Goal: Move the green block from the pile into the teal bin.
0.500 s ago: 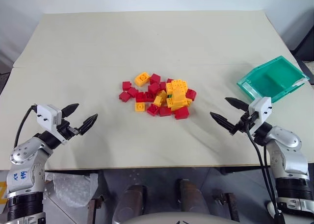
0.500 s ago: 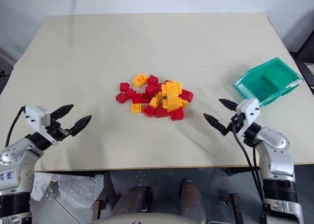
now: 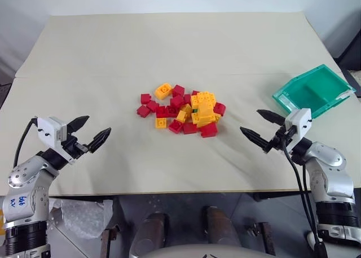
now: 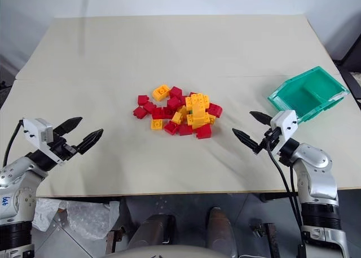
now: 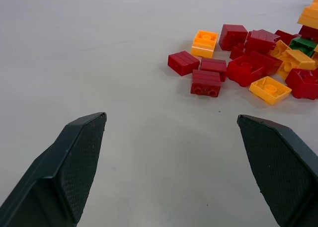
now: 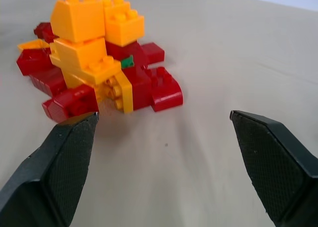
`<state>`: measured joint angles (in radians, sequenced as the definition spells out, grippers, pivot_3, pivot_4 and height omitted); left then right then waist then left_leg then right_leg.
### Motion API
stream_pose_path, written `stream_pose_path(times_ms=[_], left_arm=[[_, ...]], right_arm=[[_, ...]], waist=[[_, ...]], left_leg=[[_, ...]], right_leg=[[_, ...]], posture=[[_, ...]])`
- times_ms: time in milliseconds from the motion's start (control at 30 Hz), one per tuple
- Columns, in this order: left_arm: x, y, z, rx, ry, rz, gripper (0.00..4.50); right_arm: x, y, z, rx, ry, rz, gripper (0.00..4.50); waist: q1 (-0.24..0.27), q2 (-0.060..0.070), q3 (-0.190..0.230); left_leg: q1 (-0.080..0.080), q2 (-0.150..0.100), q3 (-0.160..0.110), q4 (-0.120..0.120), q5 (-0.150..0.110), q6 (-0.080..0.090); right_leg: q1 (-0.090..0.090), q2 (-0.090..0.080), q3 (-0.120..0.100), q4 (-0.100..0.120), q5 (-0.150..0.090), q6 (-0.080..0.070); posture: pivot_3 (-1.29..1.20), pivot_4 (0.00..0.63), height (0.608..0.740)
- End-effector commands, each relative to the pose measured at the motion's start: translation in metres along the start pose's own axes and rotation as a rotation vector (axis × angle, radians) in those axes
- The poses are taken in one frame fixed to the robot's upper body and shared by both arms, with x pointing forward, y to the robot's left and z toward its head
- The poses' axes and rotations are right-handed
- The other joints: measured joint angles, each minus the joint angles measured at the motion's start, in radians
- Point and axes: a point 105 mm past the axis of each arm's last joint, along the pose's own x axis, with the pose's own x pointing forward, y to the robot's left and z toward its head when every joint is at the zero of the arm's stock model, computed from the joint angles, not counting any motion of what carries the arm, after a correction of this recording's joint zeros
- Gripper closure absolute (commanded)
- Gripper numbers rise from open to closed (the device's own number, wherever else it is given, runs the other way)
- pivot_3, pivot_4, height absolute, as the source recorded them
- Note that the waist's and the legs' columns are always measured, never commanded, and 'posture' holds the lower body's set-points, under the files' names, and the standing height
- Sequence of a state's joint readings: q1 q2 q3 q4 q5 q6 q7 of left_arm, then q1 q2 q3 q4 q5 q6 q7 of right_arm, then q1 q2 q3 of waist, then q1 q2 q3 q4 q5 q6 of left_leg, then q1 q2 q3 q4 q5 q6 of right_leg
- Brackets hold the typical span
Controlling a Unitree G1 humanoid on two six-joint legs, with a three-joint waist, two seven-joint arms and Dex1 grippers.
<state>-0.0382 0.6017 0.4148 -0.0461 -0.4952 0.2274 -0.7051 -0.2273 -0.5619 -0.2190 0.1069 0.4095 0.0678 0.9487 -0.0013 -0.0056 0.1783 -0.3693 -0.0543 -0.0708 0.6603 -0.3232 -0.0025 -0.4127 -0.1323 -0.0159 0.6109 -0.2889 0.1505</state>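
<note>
1. Change over the last half second: almost none. My left tool (image 3: 87, 132) has barely moved; my right tool (image 3: 261, 127) sits where it was. No brick has moved.
2. Left tool: fingers wide apart, empty, level over the counter (image 3: 169, 49), pile well ahead of it toward the middle.
3. Right tool: fingers wide apart too, empty, aimed inward at the pile with bare counter between.
4. Green block (image 6: 127, 61): buried in the pile, just a sliver showing between red bricks under the stacked yellow-orange ones on my right tool's side. From the left tool's side it shows at the far edge of the pile.
5. Teal bin (image 3: 313, 92): just behind and outboard of my right tool, empty as far as I can see.
6. Meaning: approach hasn't started. My call is that the right tool is better placed, near both the block and the bin. Risk: neighbours crowd the block, so a clean pinch looks tight.
</note>
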Motion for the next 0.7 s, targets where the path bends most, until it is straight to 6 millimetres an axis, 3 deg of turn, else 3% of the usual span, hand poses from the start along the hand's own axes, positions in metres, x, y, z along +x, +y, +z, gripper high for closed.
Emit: stream_pose_path(times_ms=[33, 233, 300, 500, 700], left_arm=[[-0.002, 0.001, 0.021, 0.040, -0.075, -0.022, 0.00], [-0.001, -0.005, 0.020, 0.026, -0.063, -0.080, 0.00], [0.000, -0.009, 0.021, 0.026, -0.065, -0.113, 0.00], [0.009, -0.020, 0.026, 0.035, -0.075, -0.228, 0.00], [0.024, -0.035, 0.031, 0.042, -0.095, -0.427, 0.00]], right_arm=[[0.001, 0.000, 0.014, -0.038, -0.030, 0.026, 0.04], [-0.003, 0.003, 0.013, -0.030, 0.015, 0.034, 0.04], [-0.006, 0.004, 0.013, -0.002, 0.033, 0.017, 0.43], [-0.008, 0.029, 0.020, -0.017, 0.088, 0.094, 2.28], [0.015, 0.066, 0.039, -0.037, 0.117, 0.125, 4.34]], waist=[[0.000, 0.000, 0.000], [0.000, 0.000, 0.000], [0.000, 0.000, 0.000], [0.002, 0.000, 0.000], [0.000, 0.000, 0.000]], left_leg=[[0.000, 0.000, 0.000, 0.000, 0.000, 0.000], [0.000, 0.000, 0.000, 0.000, 0.000, 0.000], [0.000, 0.000, 0.000, 0.000, 0.000, 0.000], [0.000, 0.000, 0.000, 0.000, 0.000, 0.000], [0.000, 0.000, 0.000, 0.000, 0.000, 0.000]], right_leg=[[0.000, 0.000, 0.000, 0.000, 0.000, 0.000], [0.000, 0.000, 0.000, 0.000, 0.000, 0.000], [0.000, 0.000, 0.000, 0.000, 0.000, 0.000], [0.000, 0.000, 0.000, -0.001, 0.000, 0.000], [0.000, 0.000, 0.000, -0.001, 0.000, 0.000]], posture=[[0.00, 0.150, 0.740], [0.00, 0.150, 0.740], [0.00, 0.150, 0.740], [0.00, 0.150, 0.740], [0.00, 0.150, 0.740]])
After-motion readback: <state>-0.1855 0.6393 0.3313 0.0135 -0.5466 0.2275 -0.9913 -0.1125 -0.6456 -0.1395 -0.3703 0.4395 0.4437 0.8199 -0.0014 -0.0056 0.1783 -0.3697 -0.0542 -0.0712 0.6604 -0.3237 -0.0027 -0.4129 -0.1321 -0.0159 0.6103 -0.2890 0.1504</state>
